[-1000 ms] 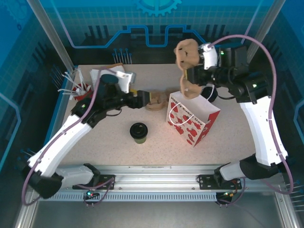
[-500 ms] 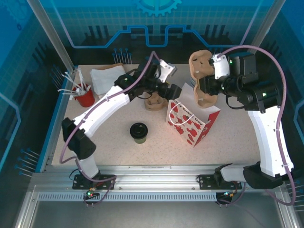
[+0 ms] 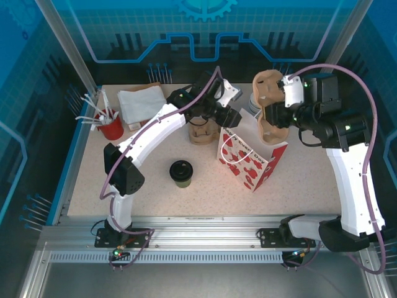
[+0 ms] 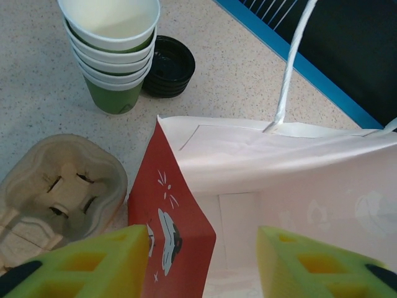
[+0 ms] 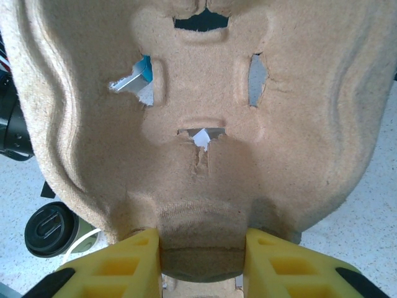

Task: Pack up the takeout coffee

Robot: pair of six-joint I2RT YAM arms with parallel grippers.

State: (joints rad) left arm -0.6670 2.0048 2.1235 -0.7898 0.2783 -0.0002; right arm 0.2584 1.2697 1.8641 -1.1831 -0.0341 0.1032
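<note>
R pincer (image 5: 200, 264) is pinching the narrow middle of a brown moulded-pulp cup carrier (image 3: 270, 115). It's holding it on end just above the open mouth of the red-and-white heart-print paper bag (image 3: 251, 158), right of centre in the top view, prob. so it can go in first as a base for the drink. L pincer (image 4: 205, 261) is hovering at the bag's rim w/ fingers spread and the red side panel between them. It looks to be steadying or widening the mouth for the carrier.

The takeout coffee, a small olive-green paper cup w/ round black plastic lid (image 3: 181, 172), is standing upright on the speckled tabletop (image 3: 298, 186). That's low centre of the top view, left of the bag & apart from it, nothing touching it.

Hard to make out:
- Whether L fingers are touching the paper yet.
- The bag's mouth in the R wrist view, since the carrier is hiding it.
- A 2nd pulp carrier (image 4: 59, 192), stacked lidless cups (image 4: 111, 56) & a loose black lid (image 4: 167, 65), which the arms are partly covering in the top view.
</note>
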